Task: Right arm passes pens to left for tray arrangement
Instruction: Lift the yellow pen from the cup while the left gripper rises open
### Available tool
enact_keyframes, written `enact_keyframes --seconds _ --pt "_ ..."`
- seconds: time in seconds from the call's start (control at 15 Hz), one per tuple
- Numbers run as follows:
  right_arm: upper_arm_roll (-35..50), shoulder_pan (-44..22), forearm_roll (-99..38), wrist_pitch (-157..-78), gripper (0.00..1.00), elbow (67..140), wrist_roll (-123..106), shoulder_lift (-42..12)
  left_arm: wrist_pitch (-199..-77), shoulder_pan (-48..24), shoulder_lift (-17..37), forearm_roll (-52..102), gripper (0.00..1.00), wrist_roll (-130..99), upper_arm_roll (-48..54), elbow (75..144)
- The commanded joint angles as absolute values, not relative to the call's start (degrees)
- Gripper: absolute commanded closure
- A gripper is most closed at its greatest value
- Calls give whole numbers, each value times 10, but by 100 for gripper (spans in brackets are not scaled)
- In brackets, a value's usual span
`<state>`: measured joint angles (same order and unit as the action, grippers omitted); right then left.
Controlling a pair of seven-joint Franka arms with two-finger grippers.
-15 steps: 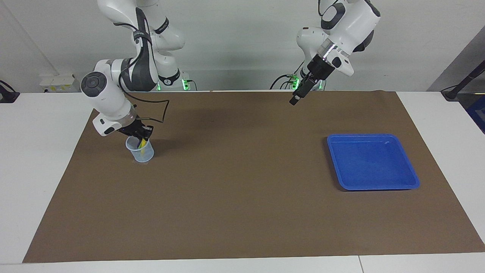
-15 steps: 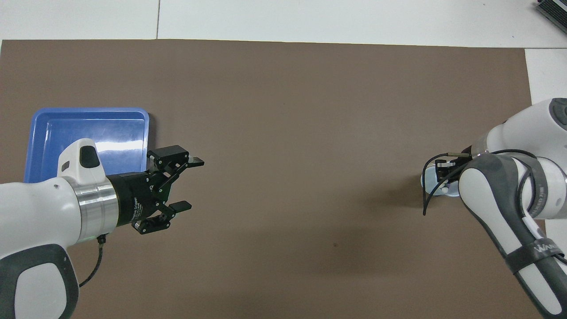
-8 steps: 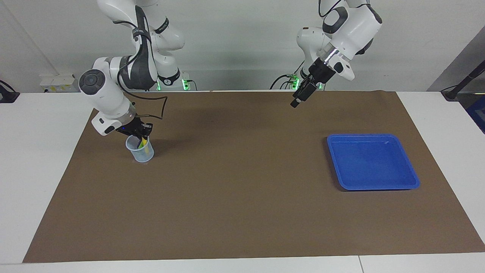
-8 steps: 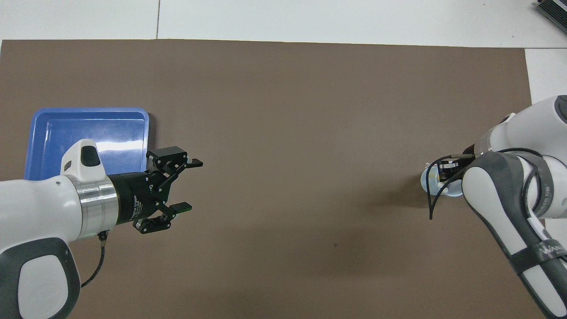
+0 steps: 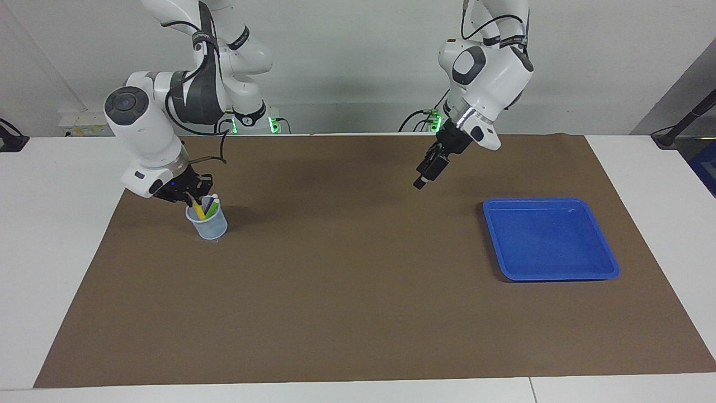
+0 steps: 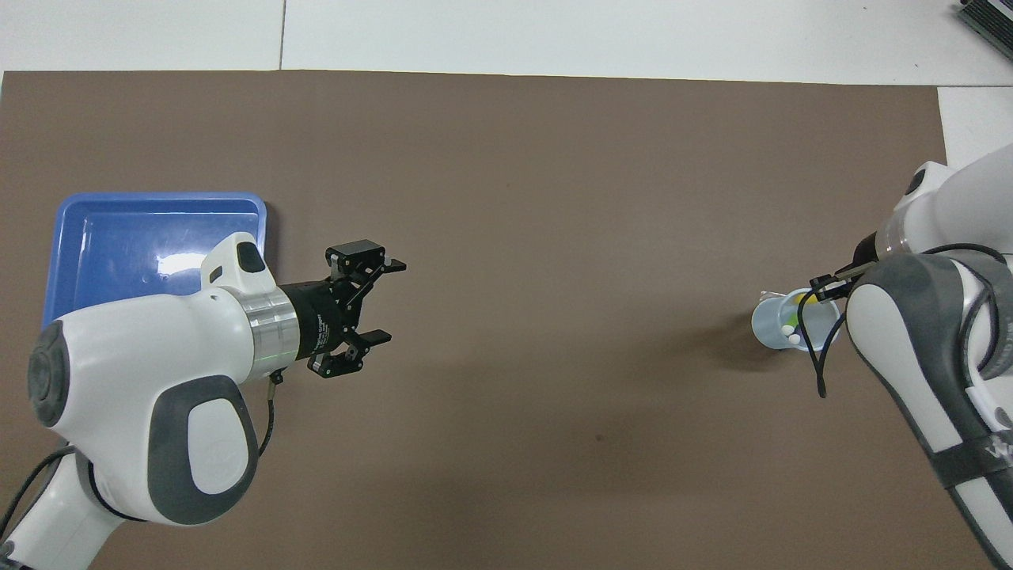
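The right gripper (image 5: 190,197) slants down at the cup (image 5: 207,223), seemingly clamped on the yellow pen (image 5: 197,210); its own arm only partly hides it from overhead. Green and purple pens (image 5: 211,206) stand beside. The left gripper (image 6: 392,302), fingers apart, hangs over the mat (image 5: 347,280) near the blue tray (image 5: 612,268).

Read the overhead view as your clock. The tray (image 6: 158,229) lies at nine o'clock on the mat (image 6: 554,198), toward the left arm's end of the tabletop (image 6: 554,32). At three o'clock stands the cup (image 6: 772,332), with the pens (image 5: 208,206) leaning inside it. The left tool (image 6: 378,305) hangs over the mat just off the tray's three o'clock edge. The right tool (image 5: 190,196) is over the cup's rim.
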<state>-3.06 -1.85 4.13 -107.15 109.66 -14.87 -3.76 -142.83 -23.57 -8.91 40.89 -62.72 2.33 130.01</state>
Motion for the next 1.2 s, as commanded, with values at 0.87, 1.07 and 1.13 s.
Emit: enact_keyframes --seconds 0.87,1.07,1.13 --pt "19 -18 -82 -863 100 895 -180 -18 -1369 -179 -18 546 0 -694 16 1171" --pt "35 -21 -126 -897 100 904 -104 -18 -1367 -178 -25 547 0 -700 17 1169" --pt "49 -21 -140 -913 100 907 -86 -17 -1361 -178 -29 547 0 -704 17 1169"
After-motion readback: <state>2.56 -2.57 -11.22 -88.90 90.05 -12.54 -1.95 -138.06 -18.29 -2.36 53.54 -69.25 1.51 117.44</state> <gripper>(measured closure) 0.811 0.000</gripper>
